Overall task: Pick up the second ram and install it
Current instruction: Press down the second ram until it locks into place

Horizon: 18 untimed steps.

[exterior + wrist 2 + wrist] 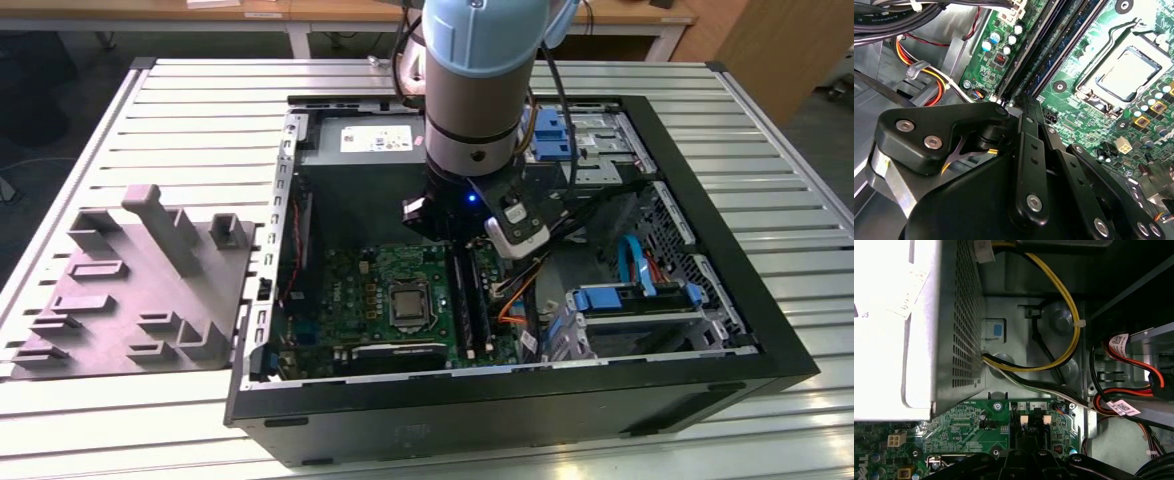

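The open computer case (747, 330) lies on its side on the slatted table (187, 110), a grey fixture tray (134, 290) beside it on the exterior view's left. The arm (474, 70) reaches down inside, over the green motherboard (387, 290). Its gripper (1026, 107) looks pressed together above the black slots (463, 290), where the second ram (1066, 47) sits edge-on between them.

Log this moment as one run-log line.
arm: inside open computer case | gripper: over memory slots on motherboard | second ram: in slot | fingers: unclear
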Motion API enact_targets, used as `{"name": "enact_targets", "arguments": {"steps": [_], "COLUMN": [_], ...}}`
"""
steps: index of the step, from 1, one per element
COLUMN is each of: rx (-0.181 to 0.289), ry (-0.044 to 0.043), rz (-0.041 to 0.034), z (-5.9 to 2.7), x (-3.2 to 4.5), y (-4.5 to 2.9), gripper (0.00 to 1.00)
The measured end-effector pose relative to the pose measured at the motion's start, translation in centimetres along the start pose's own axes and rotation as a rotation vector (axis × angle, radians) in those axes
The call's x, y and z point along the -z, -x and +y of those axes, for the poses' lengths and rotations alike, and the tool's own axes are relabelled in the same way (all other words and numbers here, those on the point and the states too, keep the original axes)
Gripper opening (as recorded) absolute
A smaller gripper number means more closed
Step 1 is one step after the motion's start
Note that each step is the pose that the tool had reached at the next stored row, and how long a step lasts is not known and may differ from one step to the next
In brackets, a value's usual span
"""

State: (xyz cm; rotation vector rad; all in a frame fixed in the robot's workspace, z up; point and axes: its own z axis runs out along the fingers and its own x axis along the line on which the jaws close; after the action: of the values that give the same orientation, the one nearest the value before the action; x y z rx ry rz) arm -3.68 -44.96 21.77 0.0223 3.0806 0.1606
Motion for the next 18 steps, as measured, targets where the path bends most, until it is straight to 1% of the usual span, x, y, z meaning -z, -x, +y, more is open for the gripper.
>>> {"name": "enact_targets", "arguments": {"steps": [2,4,7,14,18], "rx": [0.0,0.0,0.0,0.0,0.001], "ry": [0.0008,-0.0001,-0.0006,-0.0083,-0.0112], "rz": [-0.0004,0.0,0.0,-0.0001,-0.0001], "z": [0.04,0.07,0.11,-0.05,-0.62], "x": [0.26,0.66,1.04,1.08,1.14], "y": [0.02,0.04,0.06,0.07,0.08], "gripper": [0.1,0.1,0.1,0.1,0.1]}}
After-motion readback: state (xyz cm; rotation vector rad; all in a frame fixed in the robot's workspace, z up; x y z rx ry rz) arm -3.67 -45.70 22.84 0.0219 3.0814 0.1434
